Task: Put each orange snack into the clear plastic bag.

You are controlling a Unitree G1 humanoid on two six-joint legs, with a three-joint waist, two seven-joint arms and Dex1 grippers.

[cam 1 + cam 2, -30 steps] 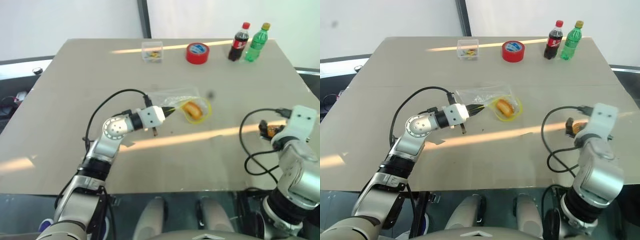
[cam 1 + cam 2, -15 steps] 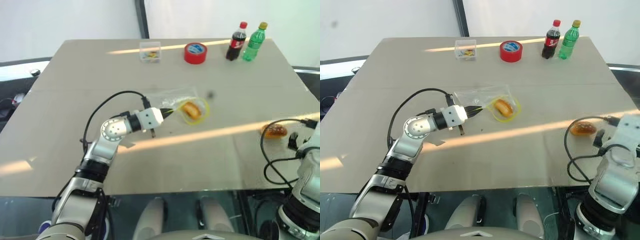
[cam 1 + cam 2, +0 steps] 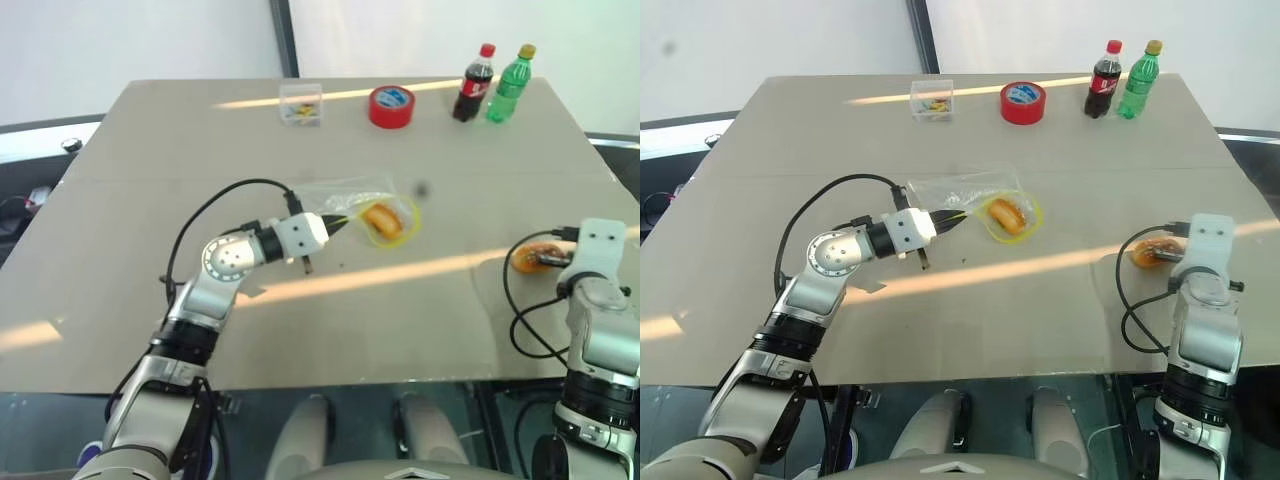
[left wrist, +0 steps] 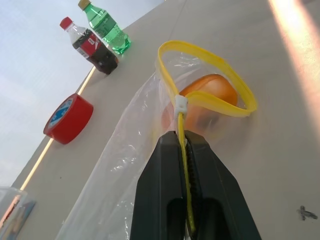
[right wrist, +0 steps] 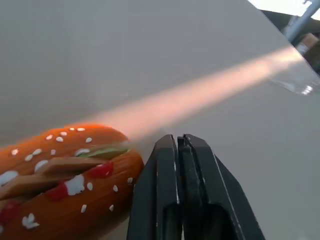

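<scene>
**Orange snacks: one bagged, one loose by the right gripper**

One orange snack (image 3: 380,219) lies inside the clear plastic bag (image 3: 352,196) near the middle of the desk (image 3: 150,170). The left gripper (image 4: 186,150) has its jaws pinching the bag's yellow seal strip (image 4: 239,96), whose loop stands open around the snack. The other orange snack (image 5: 60,172) rests on the desk near its right edge, just beside the right gripper (image 5: 179,147), whose jaws are pressed together with nothing between them.
</scene>
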